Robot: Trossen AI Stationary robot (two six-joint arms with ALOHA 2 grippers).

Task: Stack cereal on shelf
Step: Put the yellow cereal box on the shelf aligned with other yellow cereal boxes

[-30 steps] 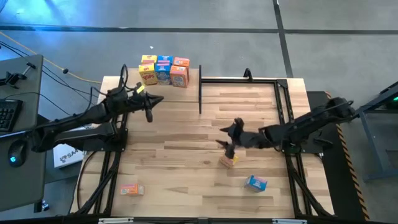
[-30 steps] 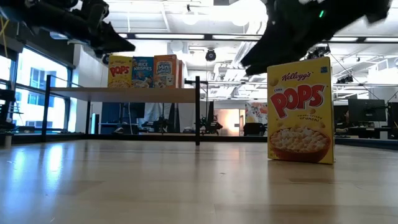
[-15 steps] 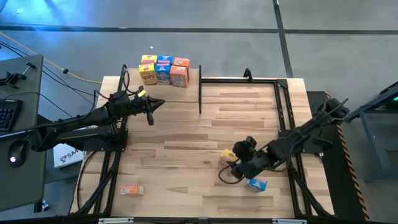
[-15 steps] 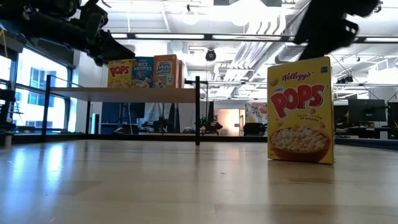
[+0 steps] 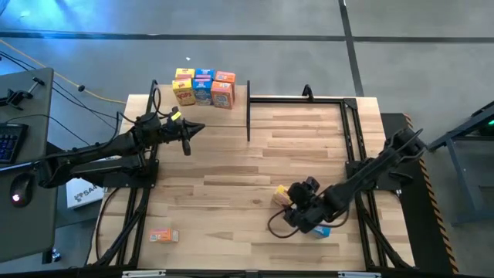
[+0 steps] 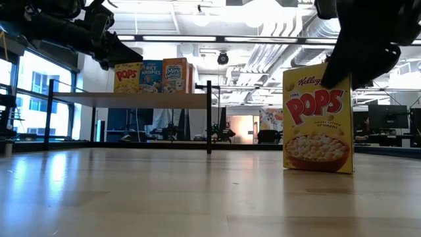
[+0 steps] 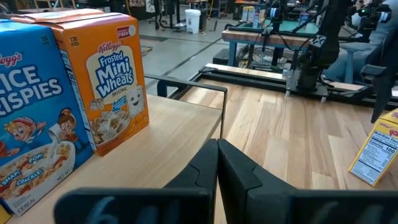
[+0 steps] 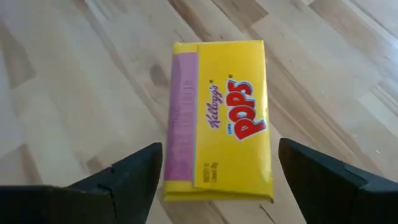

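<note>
Where planks lie bare, right hand (image 8: 214, 171) above Pops box (image 8: 219, 118).

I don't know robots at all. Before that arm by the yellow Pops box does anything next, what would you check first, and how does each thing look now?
1. Right gripper open wide enough: ok; its fingers stand on either side of the yellow cardboard Pops cereal box.
2. Box standing upright on the wooden plank tabletop: ok.
3. Gripper lined up over the box top: ok in the right wrist view.
4. Blue cereal box lying close by clear of the arm: cannot tell.
5. Free room on the light-wood shelf board beside the boxes already there: ok.
6. Left gripper out of the way, shut, near the shelf: ok.
</note>
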